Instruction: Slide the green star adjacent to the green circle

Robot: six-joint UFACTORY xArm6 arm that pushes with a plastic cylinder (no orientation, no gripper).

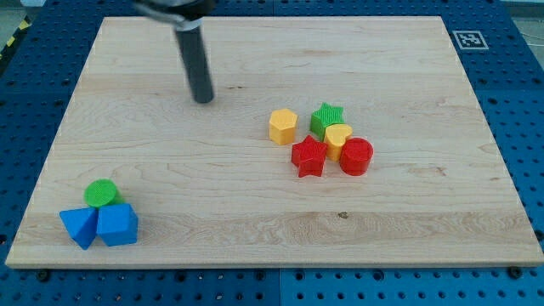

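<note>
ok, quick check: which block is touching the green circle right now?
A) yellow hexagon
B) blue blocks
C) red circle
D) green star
B: the green circle sits at the view's bottom left, right against the two blue blocks, while the green star is far off in the cluster right of centre and my tip stands apart from all blocks, up and to the left of that cluster.
</note>
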